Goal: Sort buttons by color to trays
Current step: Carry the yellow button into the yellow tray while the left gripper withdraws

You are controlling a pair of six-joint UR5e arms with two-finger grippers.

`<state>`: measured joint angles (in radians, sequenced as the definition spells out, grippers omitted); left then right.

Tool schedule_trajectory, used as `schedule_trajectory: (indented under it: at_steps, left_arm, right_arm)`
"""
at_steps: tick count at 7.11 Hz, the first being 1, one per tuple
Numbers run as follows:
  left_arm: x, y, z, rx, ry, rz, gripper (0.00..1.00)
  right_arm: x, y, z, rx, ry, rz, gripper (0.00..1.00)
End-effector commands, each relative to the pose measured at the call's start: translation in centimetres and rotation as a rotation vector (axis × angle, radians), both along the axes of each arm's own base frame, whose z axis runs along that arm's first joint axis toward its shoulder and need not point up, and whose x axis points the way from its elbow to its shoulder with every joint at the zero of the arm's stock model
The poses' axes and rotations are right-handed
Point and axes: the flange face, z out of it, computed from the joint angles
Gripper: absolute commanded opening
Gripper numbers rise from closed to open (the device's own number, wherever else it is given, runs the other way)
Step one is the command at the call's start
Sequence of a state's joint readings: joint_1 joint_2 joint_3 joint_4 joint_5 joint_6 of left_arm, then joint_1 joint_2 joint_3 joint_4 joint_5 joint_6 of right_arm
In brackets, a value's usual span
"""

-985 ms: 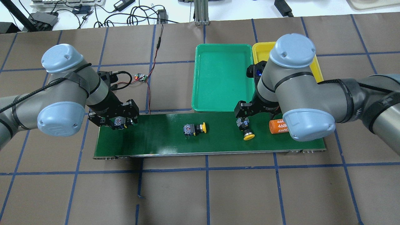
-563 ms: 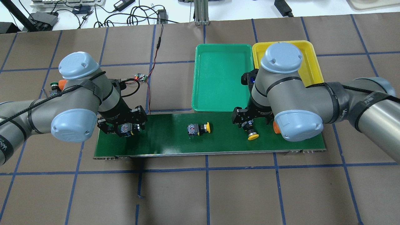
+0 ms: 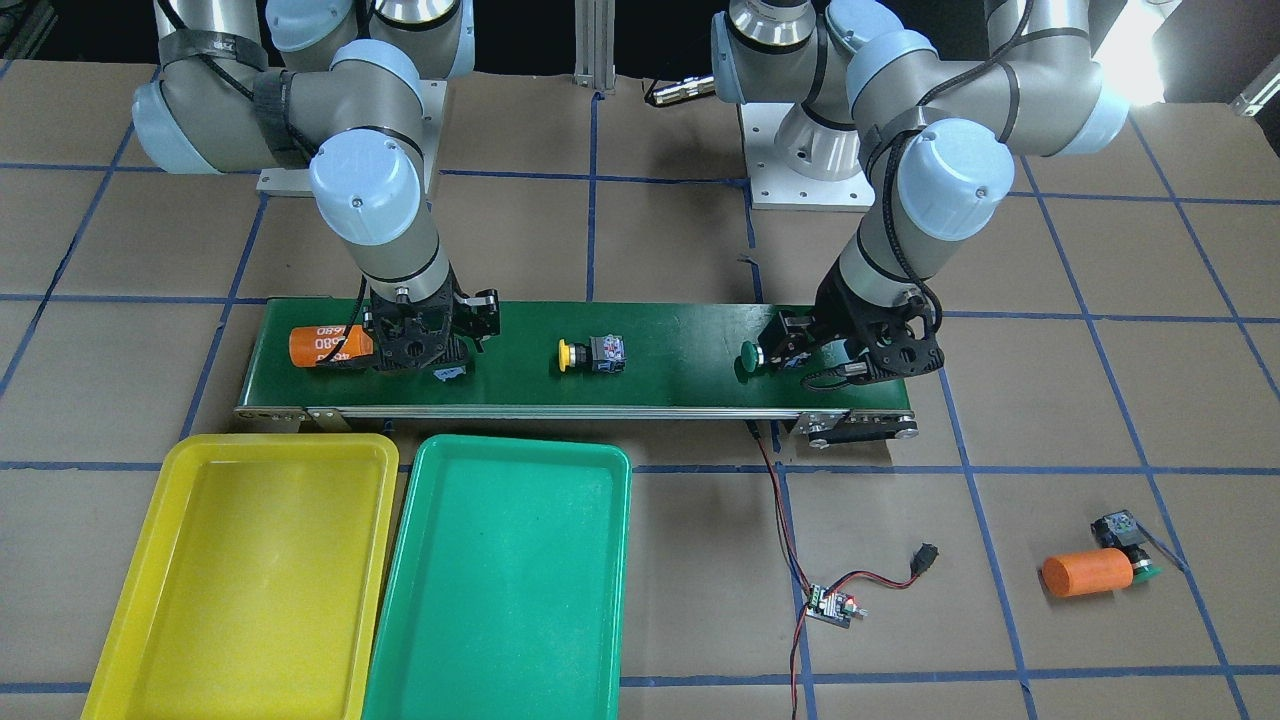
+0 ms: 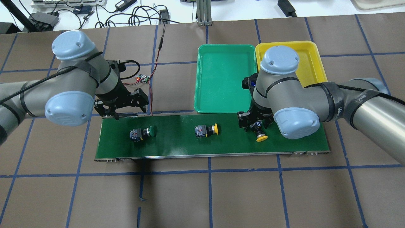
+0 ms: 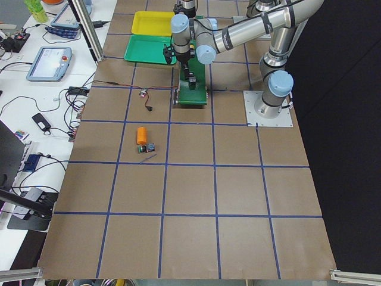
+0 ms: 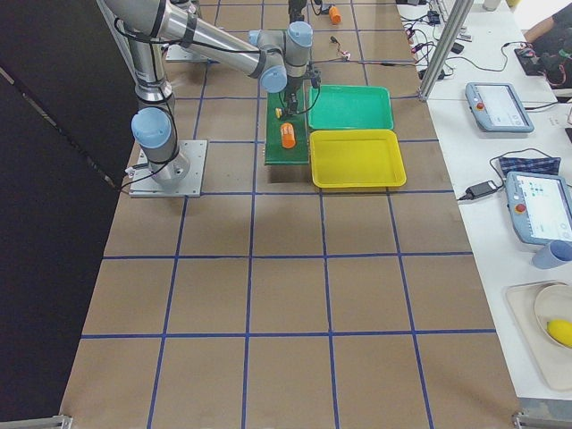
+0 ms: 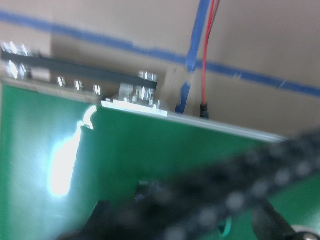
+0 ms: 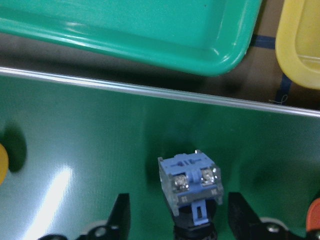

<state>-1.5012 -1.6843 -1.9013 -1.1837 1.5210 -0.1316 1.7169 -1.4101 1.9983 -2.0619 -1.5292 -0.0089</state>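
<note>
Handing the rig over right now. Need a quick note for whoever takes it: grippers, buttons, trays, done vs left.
Left gripper: open, empty, at the far edge of the conveyor belt.
Right gripper: open, fingers either side of the first yellow button, not closed on it.
Also on the belt: green button and second yellow button.
Off the belt: second green button on the table, beside an orange cylinder.
Done: nothing; the green tray and yellow tray hold no buttons.
Left: all four buttons.
</note>
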Motion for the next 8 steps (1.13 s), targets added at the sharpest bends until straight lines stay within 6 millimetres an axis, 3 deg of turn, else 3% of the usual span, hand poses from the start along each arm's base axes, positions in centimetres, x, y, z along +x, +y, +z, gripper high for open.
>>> schedule_trajectory:
  at_steps: [1,2,3,4,5,6,7,8]
  left_arm:
    - [10.5,-6.2,0.7,-0.015,-0.065,-0.085,1.00]
    - [14.5,-9.3,0.5,-0.032,-0.069,-0.093,1.00]
    - [16.9,-13.2,1.0,-0.064,-0.082,-0.083,1.00]
    - [20.1,-16.4,0.4,-0.078,-0.089,-0.054,1.00]
    - [23.9,-18.0,-1.9,-0.061,-0.084,-0.045,1.00]
    - [25.8,-18.9,-4.6,-0.035,-0.070,-0.047,1.00]
    - [26.6,-19.5,-5.6,-0.032,-0.069,-0.044,1.00]
    - [27.5,-20.0,-6.9,-0.042,-0.074,-0.073,1.00]
  right_arm:
    - [-0.6,-0.7,1.0,-0.028,0.043,0.002,0.00]
    - [-0.7,-0.7,1.1,-0.024,0.044,0.001,0.00]
    - [-0.9,-1.1,1.5,-0.034,0.043,-0.004,0.00]
    - [-1.2,-3.0,4.2,-0.087,0.039,-0.017,0.00]
    - [-2.9,-5.6,7.5,-0.101,0.042,-0.054,0.00]
    - [-7.2,-8.6,9.9,-0.147,0.074,-0.127,0.00]
    - [-11.2,-10.8,10.6,-0.169,0.094,-0.192,0.00]
    - [-12.3,-13.1,8.8,-0.169,0.087,-0.150,0.00]
